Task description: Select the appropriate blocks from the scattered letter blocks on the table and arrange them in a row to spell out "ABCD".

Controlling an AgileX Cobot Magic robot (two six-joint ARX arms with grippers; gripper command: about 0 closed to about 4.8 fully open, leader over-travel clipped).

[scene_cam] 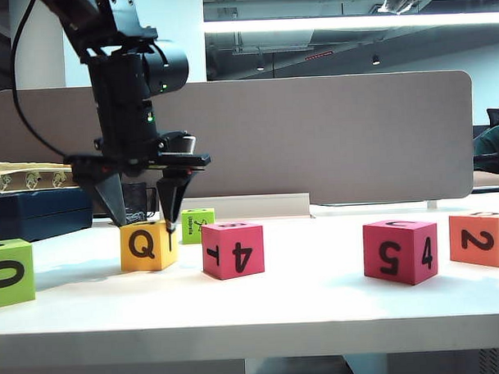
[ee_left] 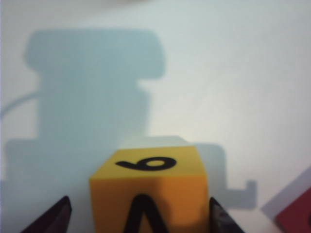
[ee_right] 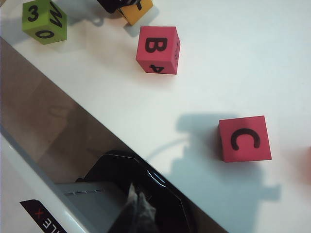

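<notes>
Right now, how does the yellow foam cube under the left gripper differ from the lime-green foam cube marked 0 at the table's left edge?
The yellow foam cube shows Q in front; the lime-green foam cube shows 0. The yellow one sits between the open fingers of the left gripper, while the green one stands alone at the table edge. The right gripper is near neither. Both are upright foam cubes with bold black characters.
</notes>
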